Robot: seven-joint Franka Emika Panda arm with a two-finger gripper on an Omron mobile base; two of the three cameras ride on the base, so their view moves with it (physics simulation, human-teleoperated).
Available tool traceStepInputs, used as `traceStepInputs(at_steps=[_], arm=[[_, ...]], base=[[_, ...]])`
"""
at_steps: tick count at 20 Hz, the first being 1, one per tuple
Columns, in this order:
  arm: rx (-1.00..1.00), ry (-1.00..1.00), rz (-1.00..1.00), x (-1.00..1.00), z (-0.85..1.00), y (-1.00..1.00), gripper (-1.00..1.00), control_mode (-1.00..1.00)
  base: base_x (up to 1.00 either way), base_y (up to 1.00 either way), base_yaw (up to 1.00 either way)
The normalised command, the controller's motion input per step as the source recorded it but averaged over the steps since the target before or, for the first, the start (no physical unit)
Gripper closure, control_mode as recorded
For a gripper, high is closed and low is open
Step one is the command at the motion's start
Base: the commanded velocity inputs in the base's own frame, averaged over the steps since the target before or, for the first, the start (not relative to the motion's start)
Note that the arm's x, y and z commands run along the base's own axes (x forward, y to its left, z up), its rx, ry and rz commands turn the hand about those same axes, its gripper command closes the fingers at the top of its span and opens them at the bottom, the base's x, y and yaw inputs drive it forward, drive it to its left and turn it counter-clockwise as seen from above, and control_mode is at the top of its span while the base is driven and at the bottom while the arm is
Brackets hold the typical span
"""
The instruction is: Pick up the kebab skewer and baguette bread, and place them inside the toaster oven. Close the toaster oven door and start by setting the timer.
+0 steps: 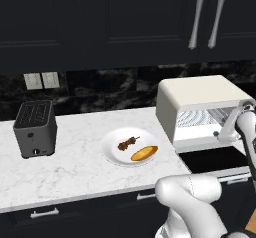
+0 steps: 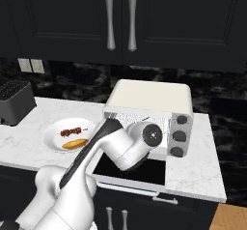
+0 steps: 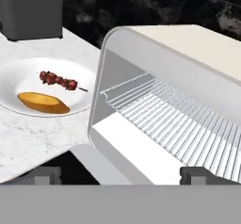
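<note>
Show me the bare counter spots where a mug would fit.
Widest bare marble runs between the slot toaster and the white plate, and along the counter's front edge. A smaller strip lies right of the toaster oven. It is crowded in front of the oven, where the toaster oven door lies open, and on the plate around the kebab skewer and baguette bread.

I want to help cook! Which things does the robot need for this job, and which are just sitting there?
Needed:
- kebab skewer, on the plate
- baguette bread, beside it on the plate
- toaster oven, wire rack bare
- toaster oven door, folded down open

Just sitting there:
- white plate
- dark grey slot toaster
- wall outlets
</note>
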Motion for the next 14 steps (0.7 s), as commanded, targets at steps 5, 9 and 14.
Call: traceStepInputs(at_steps=[5, 9, 14], arm=[[-0.01, -0.19, 0.08, 0.2, -0.15, -0.06, -1.0, -1.0], [0.0, 0.0, 0.04, 0.61, -0.09, -0.24, -1.0, -1.0], [0.01, -0.01, 0.03, 0.62, -0.08, -0.26, -1.0, -1.0]], base=[[0.0, 0.0, 0.0], [0.0, 0.0, 0.0], [0.0, 0.0, 0.0]])
